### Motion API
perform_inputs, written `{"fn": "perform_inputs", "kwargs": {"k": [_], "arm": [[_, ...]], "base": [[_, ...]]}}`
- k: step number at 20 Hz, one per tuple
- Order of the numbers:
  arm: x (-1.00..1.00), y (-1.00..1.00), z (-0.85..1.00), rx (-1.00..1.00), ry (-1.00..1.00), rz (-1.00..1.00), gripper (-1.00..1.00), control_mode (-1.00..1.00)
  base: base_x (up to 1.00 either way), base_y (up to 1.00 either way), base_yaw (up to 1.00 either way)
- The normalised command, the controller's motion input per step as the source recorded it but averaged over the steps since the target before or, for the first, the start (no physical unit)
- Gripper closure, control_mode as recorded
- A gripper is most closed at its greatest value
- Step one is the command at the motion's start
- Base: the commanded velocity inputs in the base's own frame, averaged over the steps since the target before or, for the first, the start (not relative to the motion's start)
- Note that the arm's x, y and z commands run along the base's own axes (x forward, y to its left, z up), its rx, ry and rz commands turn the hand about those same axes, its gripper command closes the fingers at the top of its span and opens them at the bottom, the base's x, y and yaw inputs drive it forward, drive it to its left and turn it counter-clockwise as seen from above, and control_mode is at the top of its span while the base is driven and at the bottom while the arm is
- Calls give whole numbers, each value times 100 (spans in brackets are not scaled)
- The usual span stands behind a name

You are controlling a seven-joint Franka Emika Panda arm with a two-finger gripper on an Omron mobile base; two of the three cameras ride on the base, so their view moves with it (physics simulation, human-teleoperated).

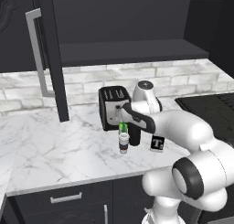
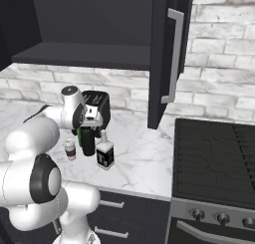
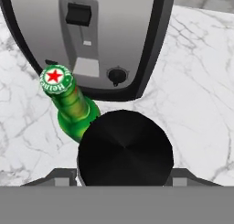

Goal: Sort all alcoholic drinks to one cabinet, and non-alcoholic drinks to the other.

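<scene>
Looking down the hand view: gripper (image 3: 124,179) sits low at bottom centre, a finger on each side of the black flask (image 3: 125,154), whose round top takes up the lower middle of frame — whether the fingers actually press its wall, I cannot tell. Green beer bottle (image 3: 68,102) stands just left of the flask, red-star cap toward the upper left, touching or nearly so. Toaster (image 3: 98,40) is behind both, across the top of frame. In the left base view, the coffee cup (image 1: 123,142) is at frame centre on the marble counter (image 1: 55,150), just in front of the green bottle; the pale bottle with black label (image 1: 157,143) is right of the flask. Dark cabinet (image 2: 89,34) spans the upper left of the right base view — door (image 2: 167,54) open, shelf bare.
</scene>
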Motion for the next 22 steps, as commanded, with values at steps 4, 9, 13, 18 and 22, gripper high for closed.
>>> {"fn": "perform_inputs", "kwargs": {"k": [4, 9, 13, 18, 22], "arm": [[0, 0, -15, 0, 0, 0, 100, -100], [-2, -10, -1, 0, 0, 2, 100, -100], [-25, -12, 21, -1, -7, 8, 100, -100], [-25, -8, 50, -5, -13, 5, 100, -100], [-12, -3, 56, -6, -10, 3, 100, -100]], "base": [[0, 0, 0], [0, 0, 0], [0, 0, 0], [0, 0, 0], [0, 0, 0]]}}
